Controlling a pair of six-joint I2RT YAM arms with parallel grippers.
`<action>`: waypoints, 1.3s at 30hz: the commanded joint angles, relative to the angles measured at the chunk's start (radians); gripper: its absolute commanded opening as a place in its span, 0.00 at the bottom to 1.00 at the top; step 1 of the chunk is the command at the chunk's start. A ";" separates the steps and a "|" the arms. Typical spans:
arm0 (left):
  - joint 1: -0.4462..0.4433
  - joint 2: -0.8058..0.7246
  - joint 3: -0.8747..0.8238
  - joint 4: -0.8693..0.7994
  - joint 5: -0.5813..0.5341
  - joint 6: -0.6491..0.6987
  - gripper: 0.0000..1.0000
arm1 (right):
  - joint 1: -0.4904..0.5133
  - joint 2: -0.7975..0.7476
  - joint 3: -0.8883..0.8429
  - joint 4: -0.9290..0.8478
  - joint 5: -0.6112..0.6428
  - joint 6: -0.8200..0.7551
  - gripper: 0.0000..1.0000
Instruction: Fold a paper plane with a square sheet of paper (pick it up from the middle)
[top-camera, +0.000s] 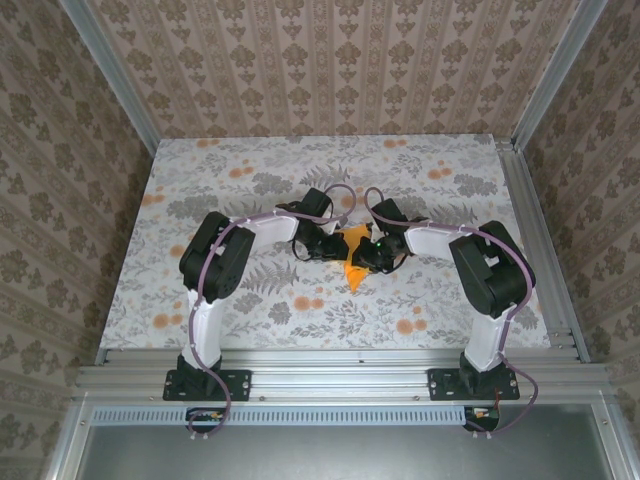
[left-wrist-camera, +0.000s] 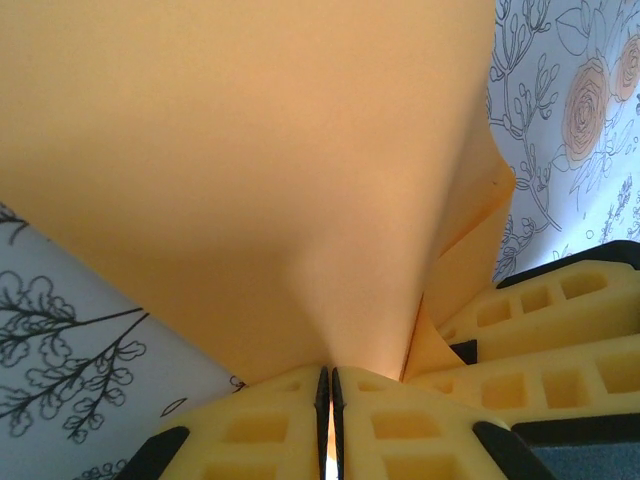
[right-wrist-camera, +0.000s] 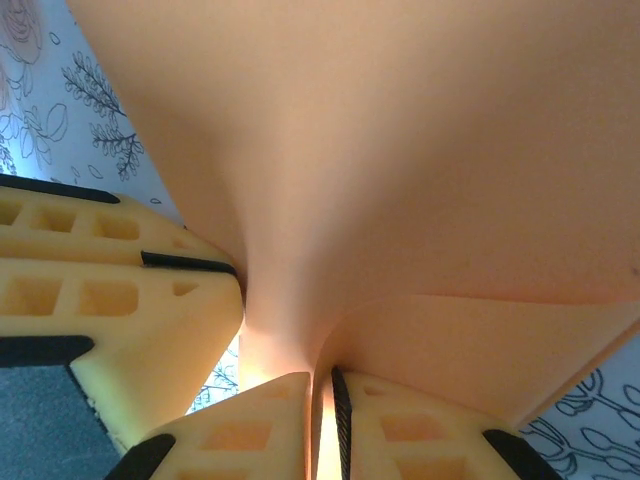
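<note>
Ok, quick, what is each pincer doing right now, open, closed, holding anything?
Left pincer: closed, pinching the orange sheet of paper.
Right pincer: slightly open around the same sheet, down at the table.

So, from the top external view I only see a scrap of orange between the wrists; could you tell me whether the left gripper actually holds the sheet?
Observer: Yes, the left gripper is shut on the orange paper sheet, pinching it at the tips.
Operator: Thank you, and the other arm?
Observer: The right gripper is slightly open, with the same sheet between its fingers.
Operator: Is the paper flat?
Observer: No, a folded layer overlaps it near the right gripper.
</note>
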 joint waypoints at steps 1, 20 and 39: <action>-0.011 0.032 -0.016 -0.011 0.012 0.023 0.14 | 0.013 0.033 0.013 -0.028 0.035 -0.007 0.20; 0.012 -0.044 -0.031 0.018 0.024 -0.005 0.15 | 0.018 0.025 -0.010 -0.036 0.054 -0.026 0.41; 0.014 -0.275 -0.222 0.062 -0.027 -0.091 0.17 | 0.018 0.021 -0.029 -0.016 0.048 -0.020 0.51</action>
